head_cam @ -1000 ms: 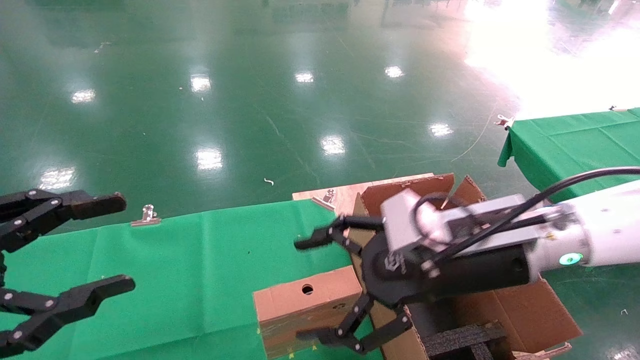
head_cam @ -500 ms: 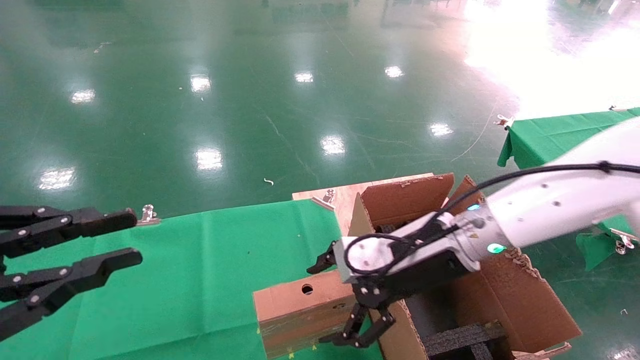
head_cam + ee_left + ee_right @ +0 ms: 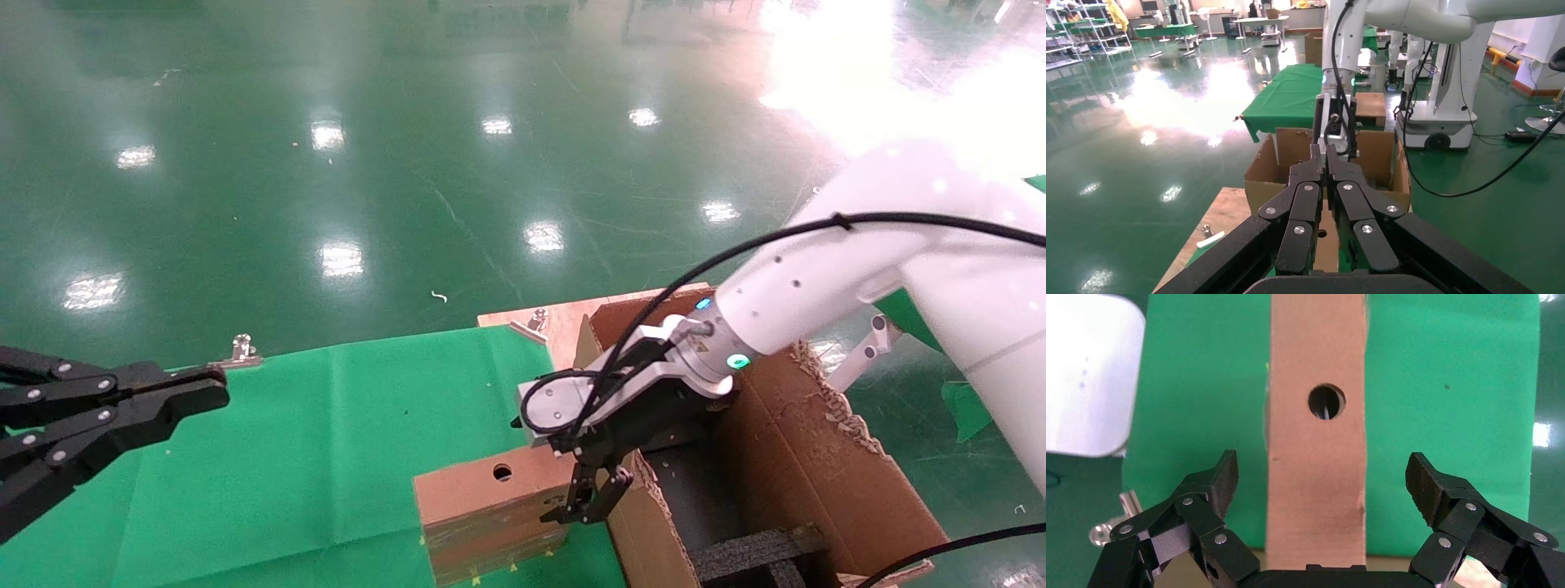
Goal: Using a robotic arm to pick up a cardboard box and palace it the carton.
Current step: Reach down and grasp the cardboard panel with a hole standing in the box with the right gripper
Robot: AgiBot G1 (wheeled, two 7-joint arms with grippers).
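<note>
The small brown cardboard box (image 3: 482, 498), with a round hole in its top face, lies on the green cloth near the carton. In the right wrist view the box (image 3: 1316, 435) runs straight between my fingers. The white right arm (image 3: 817, 286) reaches down, and my right gripper (image 3: 588, 496) is open just above the box's end nearest the carton; its fingertips (image 3: 1223, 478) stand clear of both long sides. The large brown carton (image 3: 817, 465) with ragged flaps and black foam sits right of the box. My left gripper (image 3: 192, 392) is shut and empty at the far left.
A green cloth (image 3: 327, 441) covers the table. A wooden board (image 3: 564, 318) lies under the carton's far corner, and a metal clip (image 3: 239, 351) holds the cloth's far edge. The left wrist view shows the carton (image 3: 1266, 177) and another robot base beyond it.
My right arm has come down and turned its gripper downward over the box's end by the carton. My left gripper has gone from wide open to shut.
</note>
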